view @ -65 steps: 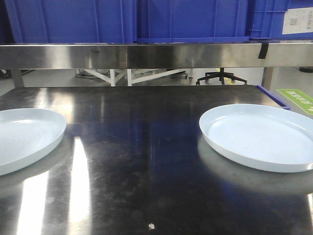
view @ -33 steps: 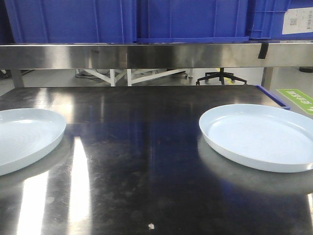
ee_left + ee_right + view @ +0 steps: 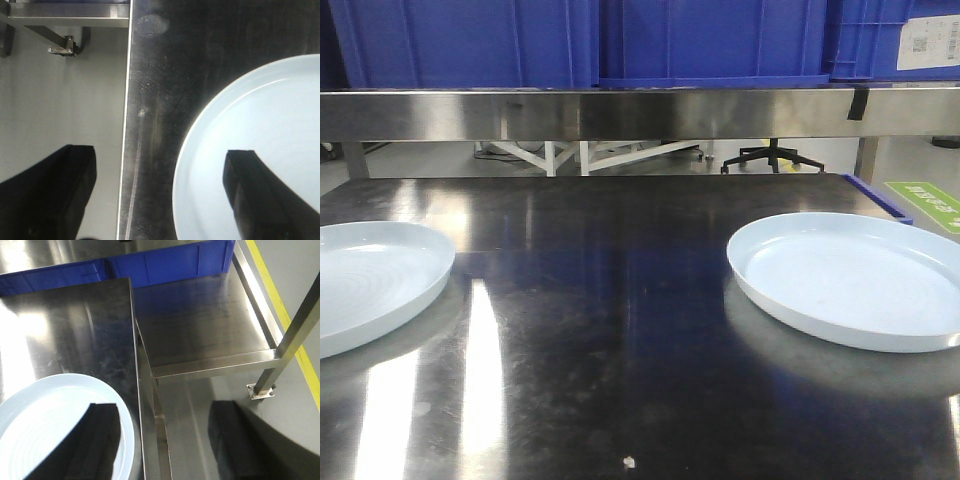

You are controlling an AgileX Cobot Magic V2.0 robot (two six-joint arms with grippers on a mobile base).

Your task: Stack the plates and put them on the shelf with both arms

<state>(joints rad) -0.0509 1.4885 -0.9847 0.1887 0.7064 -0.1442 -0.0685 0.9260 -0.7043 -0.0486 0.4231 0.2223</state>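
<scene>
Nothing is being seen moved since earlier | left plate [image 3: 370, 280] is being borne near bench [image 3: 620, 300] left edge, right plate [image 3: 850, 275] near right edge | left end effector [image 3: 160, 152] and right end effector [image 3: 165, 407] are being held spread

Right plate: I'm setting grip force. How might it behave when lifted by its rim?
The right plate looks glossy, so it may slip in a pinch. Wide and seemingly rigid, held at one edge it would probably tilt. Low and flat on the smooth steel table, pushed it should slide, not tip.
</scene>
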